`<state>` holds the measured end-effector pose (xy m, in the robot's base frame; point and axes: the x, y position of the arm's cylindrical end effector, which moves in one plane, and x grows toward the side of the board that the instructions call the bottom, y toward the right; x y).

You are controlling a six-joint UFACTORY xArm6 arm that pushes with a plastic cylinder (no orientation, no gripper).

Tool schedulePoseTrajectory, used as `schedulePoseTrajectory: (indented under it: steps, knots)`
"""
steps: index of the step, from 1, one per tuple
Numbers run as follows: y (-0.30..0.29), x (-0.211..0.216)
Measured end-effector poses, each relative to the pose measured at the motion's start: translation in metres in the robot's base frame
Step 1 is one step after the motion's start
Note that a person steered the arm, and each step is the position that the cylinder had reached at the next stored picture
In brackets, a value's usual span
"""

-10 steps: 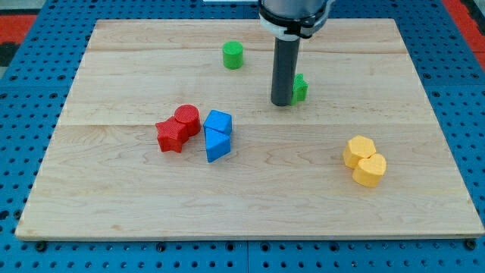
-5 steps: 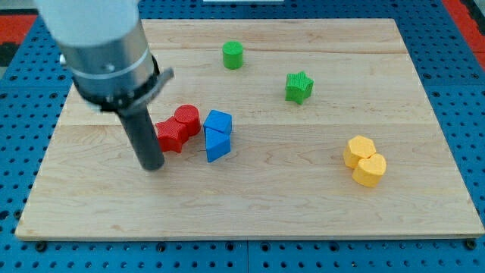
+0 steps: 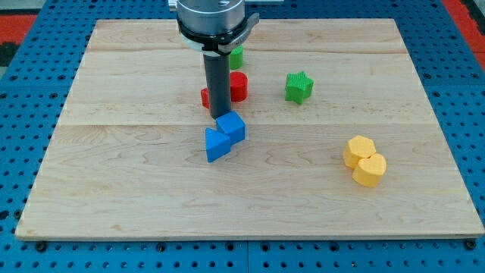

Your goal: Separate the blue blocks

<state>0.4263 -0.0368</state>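
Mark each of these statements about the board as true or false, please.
1. The two blue blocks touch each other. True: the blue cube meets the blue wedge-shaped block.
2. My tip is beside the yellow blocks. False: it stands just above the blue cube.
3. The green star block lies alone. True.
4. The yellow blocks are at the view's left. False: they are at the right.
5. The red blocks lie below the blue ones. False: they lie above, behind the rod.

My tip (image 3: 220, 114) swept the red blocks (image 3: 227, 89) up behind the blue cube (image 3: 231, 126).
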Motion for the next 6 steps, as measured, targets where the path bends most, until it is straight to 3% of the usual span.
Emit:
schedulePoseTrajectory:
  steps: [1,2,3,6]
  knots:
    - [0.000,0.000]
    - [-0.042,0.020]
    - [-0.064,0.065]
    - [0.013,0.058]
